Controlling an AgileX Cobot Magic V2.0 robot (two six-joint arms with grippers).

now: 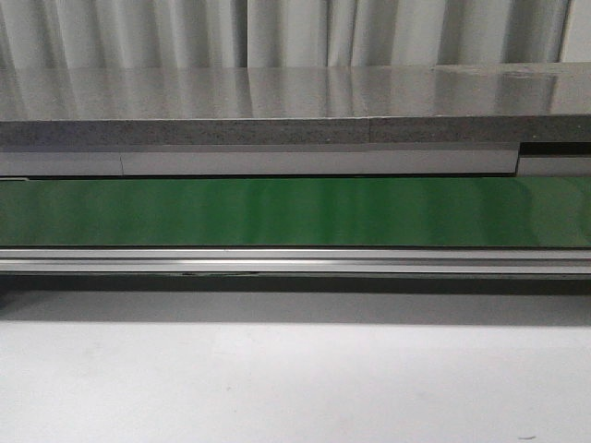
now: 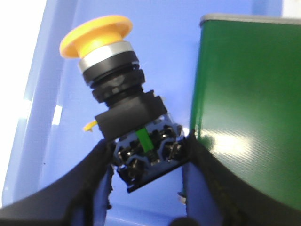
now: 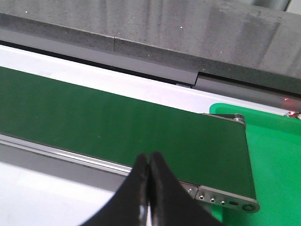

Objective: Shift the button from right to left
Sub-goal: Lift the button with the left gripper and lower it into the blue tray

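Gripping the yellow-headed black push-button [image 2: 123, 113] by its base, the left tool [image 2: 148, 165] holds it tilted — over a blue tray [image 2: 51, 94]; right tool [image 3: 149, 176] clenched, empty.

belt [image 1: 295, 212] across table [image 1: 295, 369] | ledge [image 1: 277, 101] behind belt | curtain [image 1: 295, 32] behind ledge
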